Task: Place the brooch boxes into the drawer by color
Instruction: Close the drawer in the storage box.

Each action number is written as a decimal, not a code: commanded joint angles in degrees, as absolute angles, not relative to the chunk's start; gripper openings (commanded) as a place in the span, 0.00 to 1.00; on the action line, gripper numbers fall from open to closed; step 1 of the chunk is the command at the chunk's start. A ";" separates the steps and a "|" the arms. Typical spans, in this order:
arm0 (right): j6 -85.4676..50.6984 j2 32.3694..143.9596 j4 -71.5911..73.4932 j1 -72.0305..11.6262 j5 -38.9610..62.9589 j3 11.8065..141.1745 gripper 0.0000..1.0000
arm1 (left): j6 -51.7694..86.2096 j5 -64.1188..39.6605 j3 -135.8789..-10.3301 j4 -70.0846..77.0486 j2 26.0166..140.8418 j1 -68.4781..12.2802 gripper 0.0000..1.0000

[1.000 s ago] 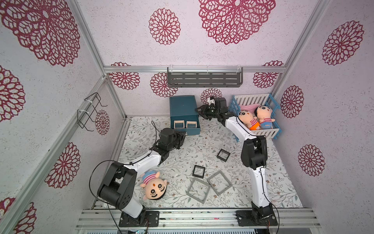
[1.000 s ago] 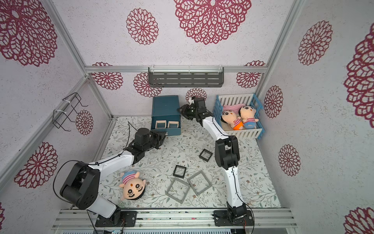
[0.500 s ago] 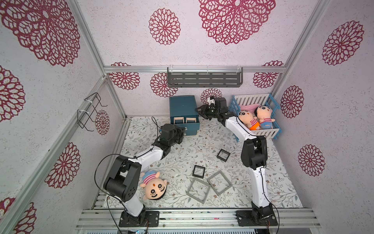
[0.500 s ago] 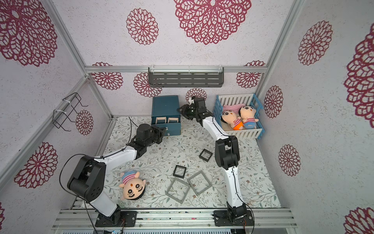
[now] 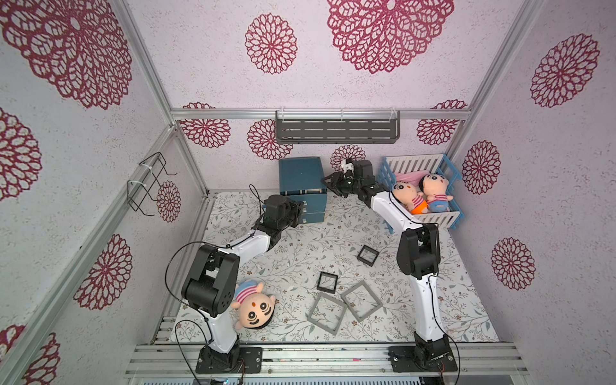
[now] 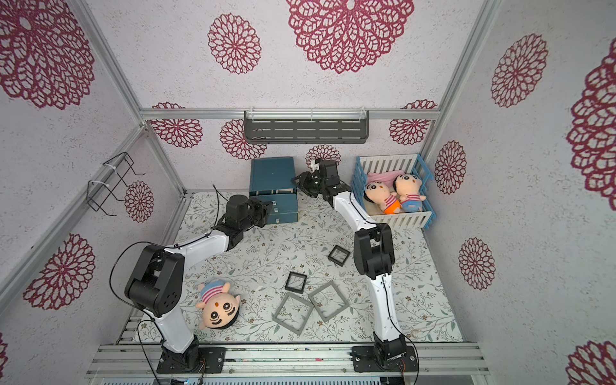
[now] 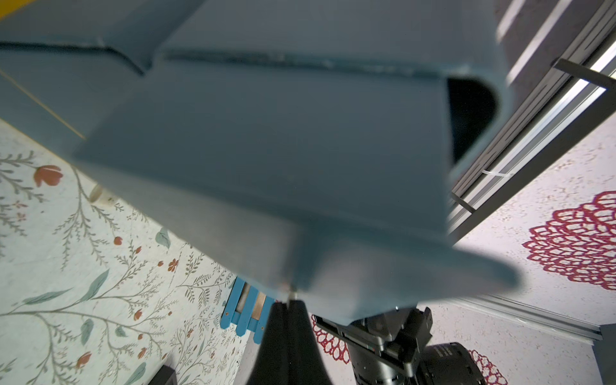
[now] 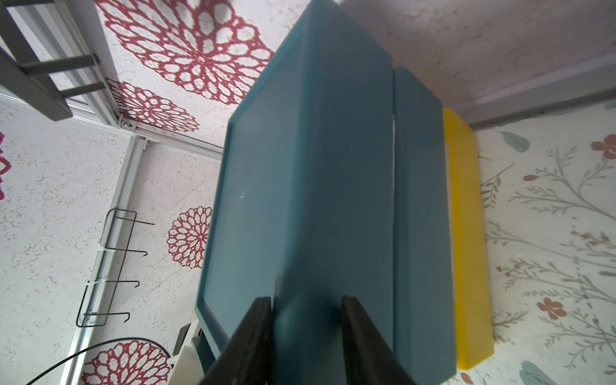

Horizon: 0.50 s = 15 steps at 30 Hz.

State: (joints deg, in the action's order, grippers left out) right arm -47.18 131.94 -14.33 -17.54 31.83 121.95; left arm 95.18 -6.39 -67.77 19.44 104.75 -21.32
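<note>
in both top views, the teal drawer cabinet (image 5: 301,174) (image 6: 271,173) stands at the back of the flowered mat (image 5: 300,253), with a robot arm reaching it from either side. the left gripper (image 5: 301,213) is clenched shut, its tip against the cabinet's front. the left wrist view shows the closed fingertips (image 7: 288,310) meeting a small silvery pull (image 7: 292,295); whether they pinch it cannot be told. the right gripper (image 5: 328,182) is at the cabinet side nearest the crib (image 5: 430,218). in the right wrist view its fingers (image 8: 253,333) are clamped on an edge of the cabinet, teal plastic filling the space between them. a yellow slab (image 8: 466,233) lies against the cabinet's base. a thin strip at the cabinet's top drawer (image 5: 303,192) shows pale slivers, too narrow to identify. well in front of the cabinet, four boxes lie flat on the mat. the two black brooch boxes (image 5: 367,255) (image 5: 327,282) are nearer the cabinet. the two grey brooch boxes (image 5: 326,312) (image 5: 361,300) are farther from it, with corners touching. the crib, just beside the cabinet, holds two plush dolls (image 5: 408,196). a third plush doll (image 5: 254,308) lies far in front of the cabinet. a grey wall shelf (image 5: 336,130) hangs above the cabinet.
</note>
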 commanded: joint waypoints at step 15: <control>-46.05 132.92 -18.98 -17.92 32.72 122.78 0.39 | 96.04 -5.98 -73.67 20.57 110.67 -18.86 0.00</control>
State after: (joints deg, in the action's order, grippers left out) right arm -47.18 131.94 -14.33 -17.54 31.83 121.95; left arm 95.96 -7.03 -72.53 19.90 109.23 -20.10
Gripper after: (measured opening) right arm 0.394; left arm 0.033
